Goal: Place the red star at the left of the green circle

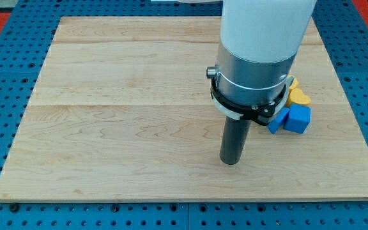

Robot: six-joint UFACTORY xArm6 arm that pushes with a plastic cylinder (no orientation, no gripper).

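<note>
No red star and no green circle show in the camera view; the arm's large white and grey body [260, 51] hides part of the board's right half. My tip [230, 162] rests on the bare wooden board [126, 128] right of centre, toward the view's bottom. A blue cube [297, 119] and another blue block [275, 122] lie to the right of and slightly above my tip, clear of it. A yellow block [297, 96] sits just above them, partly hidden by the arm.
The wooden board lies on a blue perforated table [5, 128]. The blue and yellow blocks sit close to the board's right edge.
</note>
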